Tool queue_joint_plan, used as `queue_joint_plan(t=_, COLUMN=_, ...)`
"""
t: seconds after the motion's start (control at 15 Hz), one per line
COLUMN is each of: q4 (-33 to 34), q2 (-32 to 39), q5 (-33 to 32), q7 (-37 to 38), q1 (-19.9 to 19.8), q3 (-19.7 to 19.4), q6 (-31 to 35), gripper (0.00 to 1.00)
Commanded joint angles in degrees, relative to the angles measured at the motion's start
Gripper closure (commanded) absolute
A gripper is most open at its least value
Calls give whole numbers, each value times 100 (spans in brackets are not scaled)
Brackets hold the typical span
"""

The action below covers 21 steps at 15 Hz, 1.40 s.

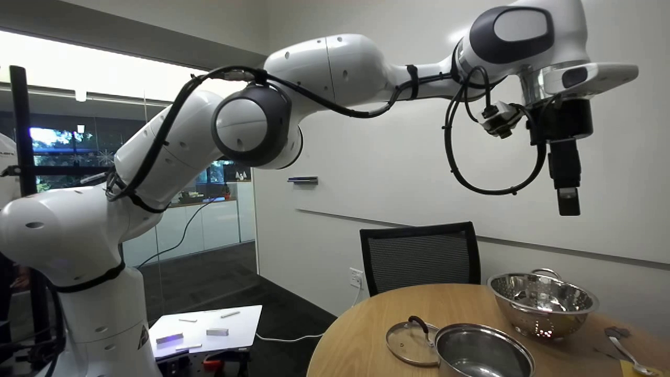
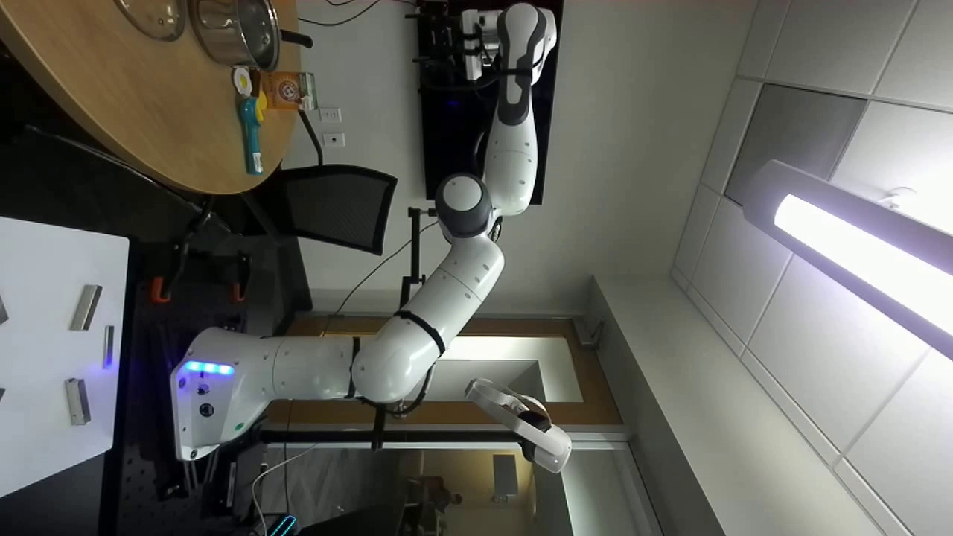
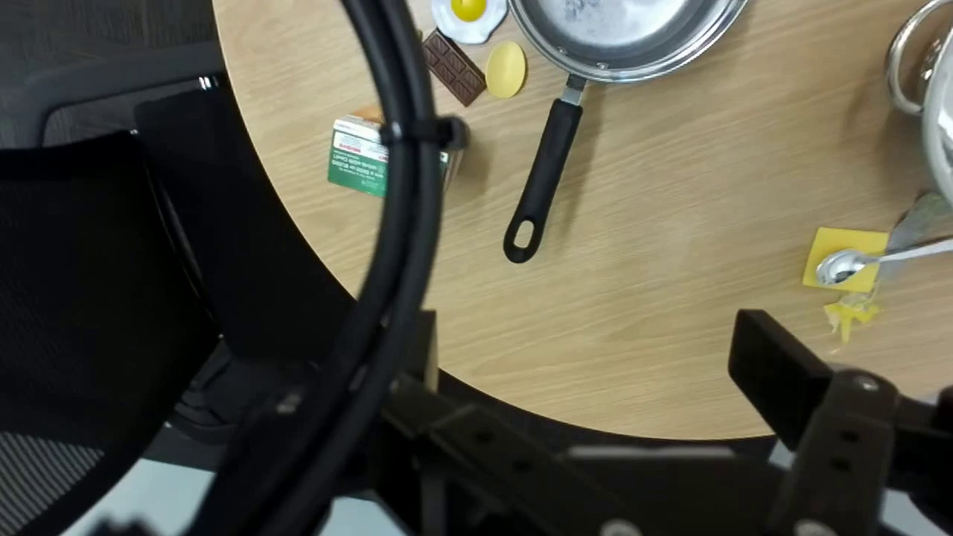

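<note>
Wrist view, left to right.
Chair (image 3: 67, 283), black: left side of the frame, beside the desk (image 3: 670, 253).
Box (image 3: 357, 167), white and green: upper left of centre, partly behind the cables (image 3: 426, 186).
Chocolate bar (image 3: 454, 68) and egg piece (image 3: 469, 21): near the top edge.
Yellow oval (image 3: 506, 71): just beside the bar.
Saucepan (image 3: 633, 33): top centre, on the desk; black handle (image 3: 547, 171) slants downward in the frame.
Fingers (image 3: 778, 376): lower edge, spread wide, holding nothing, well above the desk.
Spoon (image 3: 845, 266): right, bowl on a yellow square (image 3: 820, 253).
Colander (image 3: 939, 126): cut by the right edge.
Stage, as judged: ahead of any grasp. Gripping the saucepan would call for lowering the spread fingers and aligning them across its handle.
</note>
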Motion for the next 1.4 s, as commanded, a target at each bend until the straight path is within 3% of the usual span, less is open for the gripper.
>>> queue_joint_plan(t=0.0, q4=164, q2=80, q5=104, q7=916, q1=-131, q3=-104, q6=-343, gripper=0)
queue_joint_plan(t=0.73, q4=106, q2=66, q5=249, q7=3850, q1=-559, q3=-87, q6=-819, gripper=0)
queue_joint_plan(t=1.33, q4=50, q2=78, q5=443, q7=6574, q1=-641, q3=-91, q6=-703, gripper=0)
